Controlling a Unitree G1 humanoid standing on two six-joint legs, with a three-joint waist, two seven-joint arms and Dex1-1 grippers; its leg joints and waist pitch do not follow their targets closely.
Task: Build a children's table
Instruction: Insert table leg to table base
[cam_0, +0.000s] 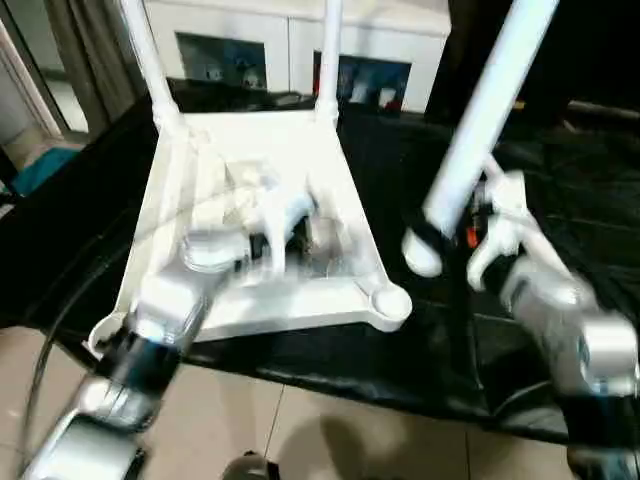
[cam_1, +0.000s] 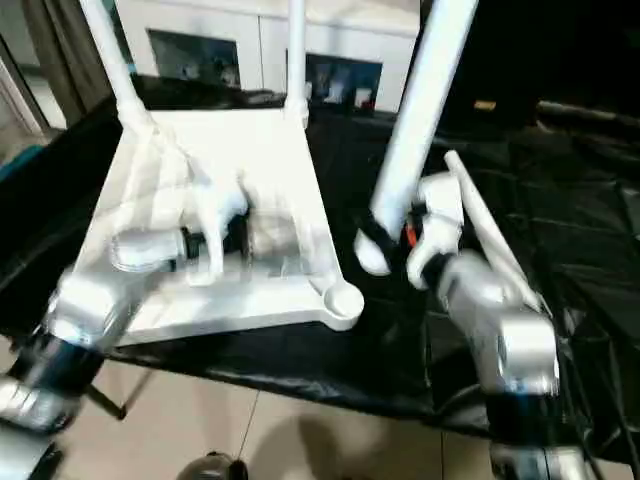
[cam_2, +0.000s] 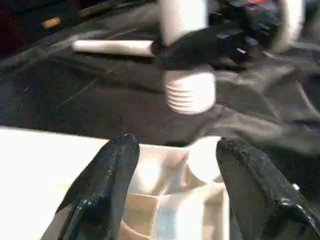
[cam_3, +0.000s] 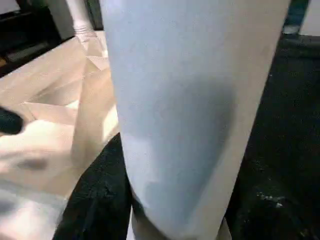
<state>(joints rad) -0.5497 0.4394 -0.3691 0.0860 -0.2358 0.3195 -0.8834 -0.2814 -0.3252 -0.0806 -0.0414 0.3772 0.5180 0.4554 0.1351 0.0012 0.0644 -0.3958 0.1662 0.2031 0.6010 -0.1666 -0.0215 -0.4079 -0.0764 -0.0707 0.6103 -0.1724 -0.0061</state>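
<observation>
The children's table top (cam_0: 290, 140) lies upside down on black cloth, its ribbed underside up. Two legs (cam_0: 150, 60) (cam_0: 330, 50) stand in its far corner sockets. My right gripper (cam_0: 425, 235) is shut on a third leg (cam_0: 480, 120), held tilted, with its ribbed end (cam_2: 190, 92) hanging just right of and above the near right corner socket (cam_0: 388, 303). In the right wrist view this leg (cam_3: 195, 100) sits between the black fingers (cam_3: 95, 200). My left gripper (cam_2: 172, 170) is open over the underside near that socket, with nothing held. Another leg (cam_1: 485, 225) lies on the cloth to the right.
A white cabinet with glass doors (cam_0: 290, 50) stands behind the work surface. Black cloth (cam_0: 560, 180) covers the surface, whose near edge drops to a tiled floor (cam_0: 300, 430). Curtains (cam_0: 70, 50) hang at the far left.
</observation>
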